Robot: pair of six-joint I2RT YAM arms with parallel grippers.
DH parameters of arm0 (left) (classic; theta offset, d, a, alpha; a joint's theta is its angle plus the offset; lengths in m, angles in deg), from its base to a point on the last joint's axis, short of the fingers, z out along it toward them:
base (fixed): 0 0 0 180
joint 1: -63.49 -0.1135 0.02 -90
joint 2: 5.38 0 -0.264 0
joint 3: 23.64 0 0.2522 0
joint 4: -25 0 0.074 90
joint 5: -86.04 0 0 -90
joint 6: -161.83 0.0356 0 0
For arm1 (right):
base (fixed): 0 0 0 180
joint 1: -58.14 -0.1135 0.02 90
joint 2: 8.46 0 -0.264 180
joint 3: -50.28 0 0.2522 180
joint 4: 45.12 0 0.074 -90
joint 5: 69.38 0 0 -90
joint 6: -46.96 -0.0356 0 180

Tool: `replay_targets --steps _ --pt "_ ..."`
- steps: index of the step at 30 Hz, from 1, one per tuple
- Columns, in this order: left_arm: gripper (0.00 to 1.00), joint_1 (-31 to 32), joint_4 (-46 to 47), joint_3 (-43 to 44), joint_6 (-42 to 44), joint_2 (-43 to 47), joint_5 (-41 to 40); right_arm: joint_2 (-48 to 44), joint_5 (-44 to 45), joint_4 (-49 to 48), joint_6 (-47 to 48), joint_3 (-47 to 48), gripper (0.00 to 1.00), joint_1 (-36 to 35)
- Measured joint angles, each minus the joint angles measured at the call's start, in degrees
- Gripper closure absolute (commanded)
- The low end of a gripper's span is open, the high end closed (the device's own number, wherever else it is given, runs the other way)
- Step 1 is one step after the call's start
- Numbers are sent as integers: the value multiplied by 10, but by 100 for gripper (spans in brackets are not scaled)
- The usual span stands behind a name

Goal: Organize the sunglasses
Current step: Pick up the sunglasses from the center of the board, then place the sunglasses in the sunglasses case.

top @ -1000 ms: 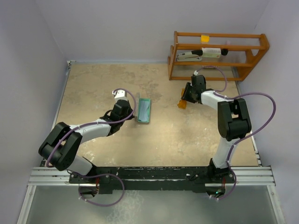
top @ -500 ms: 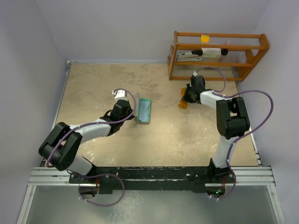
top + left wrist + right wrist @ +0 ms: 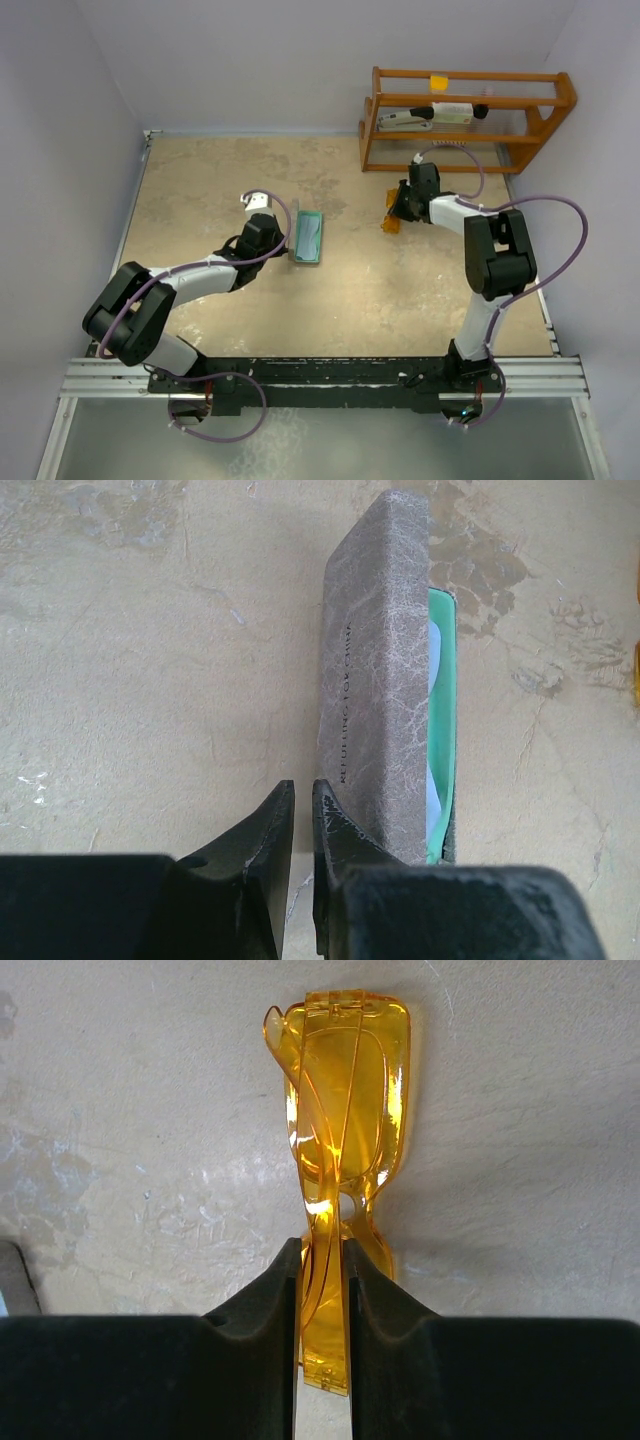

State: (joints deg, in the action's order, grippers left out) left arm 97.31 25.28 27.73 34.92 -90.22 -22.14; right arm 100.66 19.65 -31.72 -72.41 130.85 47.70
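right gripper (image 3: 322,1260) pinches the orange sunglasses (image 3: 345,1090); left gripper (image 3: 300,820), jaws almost together and empty, seemingly touches the grey case (image 3: 375,660).

Counting each kind of thing showing on the table
One pair of thin amber plastic sunglasses (image 3: 340,1140), one grey brick-shaped case with green lining (image 3: 308,237), one brown wooden rack (image 3: 465,105) at upper right, and two robot arms, left arm (image 3: 190,280) and right arm (image 3: 500,255), are sitting in view.

The sunglasses (image 3: 340,1150) are of a clear amber-orange, frame and lenses alike. The glasses case (image 3: 375,680) is grey with a fine pale marbling and small dark lettering, and its lining (image 3: 447,730) is mint green. The table (image 3: 200,190) is beige, mottled with darker brown stains. The wooden rack (image 3: 500,76) is orange-brown. The left arm (image 3: 195,280) is white with black joints.
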Motion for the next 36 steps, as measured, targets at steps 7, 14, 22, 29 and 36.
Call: replay_targets --steps 7,14,22,29,36 --pt "90 0 0 0 0 0 0 -59 -1 1 -1 -29 100 -2" --pt "90 0 3 0 -4 -5 2 -121 0 2 -5 -46 100 -40" --pt "91 0 9 0 -12 -12 9 -133 0 6 -25 -46 100 -135" --pt "91 3 18 -1 -16 -12 11 -128 15 5 -49 -45 100 -193" --pt "91 7 25 -21 -17 -12 11 -88 30 1 -76 -28 100 -247"
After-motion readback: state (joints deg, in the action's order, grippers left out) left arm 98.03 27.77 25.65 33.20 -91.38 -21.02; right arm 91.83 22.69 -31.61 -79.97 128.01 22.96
